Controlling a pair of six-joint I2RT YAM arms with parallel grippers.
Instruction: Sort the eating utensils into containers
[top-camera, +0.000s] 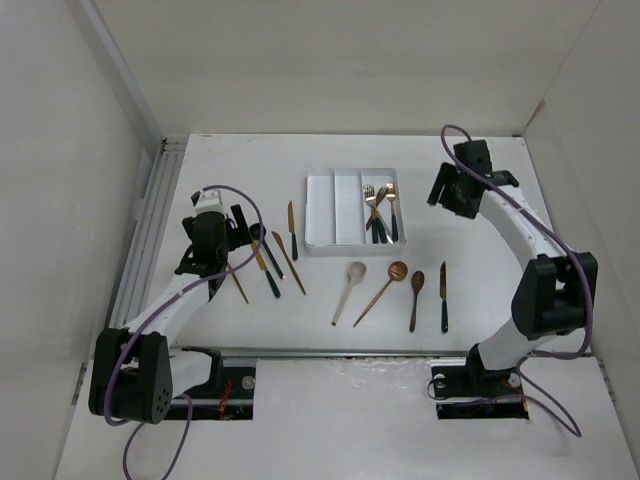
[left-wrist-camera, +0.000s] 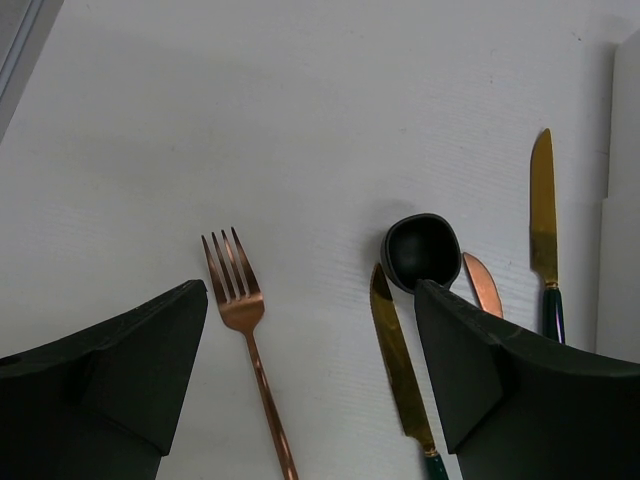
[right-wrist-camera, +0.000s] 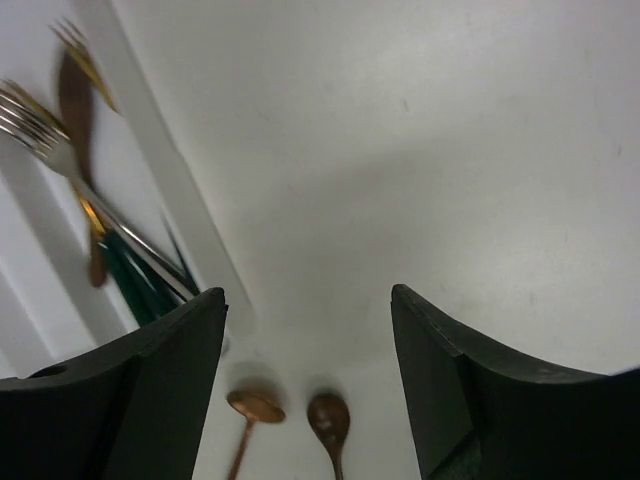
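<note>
Both jaws apart, empty; forks (top-camera: 372, 200) in tray (top-camera: 322, 212)

The counter (top-camera: 300, 325) is plain white, and so is the tray (top-camera: 320, 215). The forks (top-camera: 378, 210) in it are gold and copper with dark green handles; 1 fork (right-wrist-camera: 45, 135) has silvery tines. On the counter lie 1 cream spoon (top-camera: 350, 290), 1 black spoon (left-wrist-camera: 422, 250), 1 copper spoon (top-camera: 378, 295), 1 darker brown spoon (top-camera: 415, 290), a copper fork (left-wrist-camera: 245, 320), a copper knife and 3 gold knives (left-wrist-camera: 543, 215) with green-black handles. The left hand (left-wrist-camera: 310, 310) and the right hand (right-wrist-camera: 308, 300) are black.
</note>
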